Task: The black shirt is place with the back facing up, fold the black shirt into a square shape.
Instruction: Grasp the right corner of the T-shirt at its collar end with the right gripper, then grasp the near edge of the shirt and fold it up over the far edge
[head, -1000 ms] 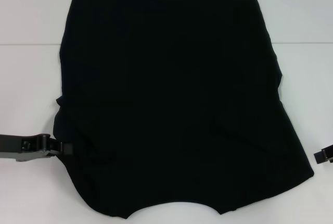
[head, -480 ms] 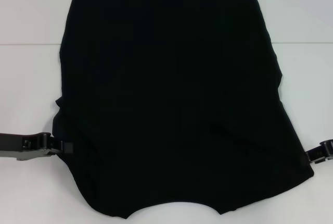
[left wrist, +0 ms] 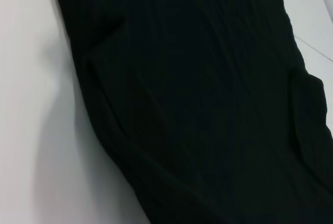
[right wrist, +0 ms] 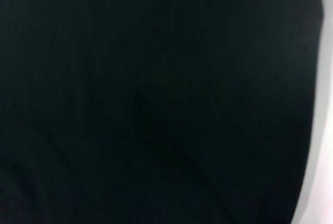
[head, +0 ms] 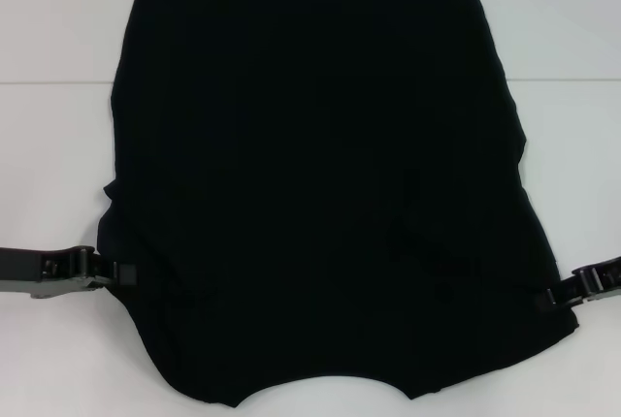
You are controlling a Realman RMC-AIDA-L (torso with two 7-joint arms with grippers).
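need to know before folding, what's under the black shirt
The plain black soft-fabric shirt lies spread on a white table, which shows all around it. Whatever sits beneath the fabric is covered; nothing visibly bulges through.

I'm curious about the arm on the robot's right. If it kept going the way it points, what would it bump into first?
Probably the black shirt: the right gripper points inward at its edge, apparently already touching.

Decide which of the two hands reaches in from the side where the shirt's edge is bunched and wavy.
The left hand. The black shirt has a rumpled, wavy edge there, while the right hand meets a straighter, smoother edge.
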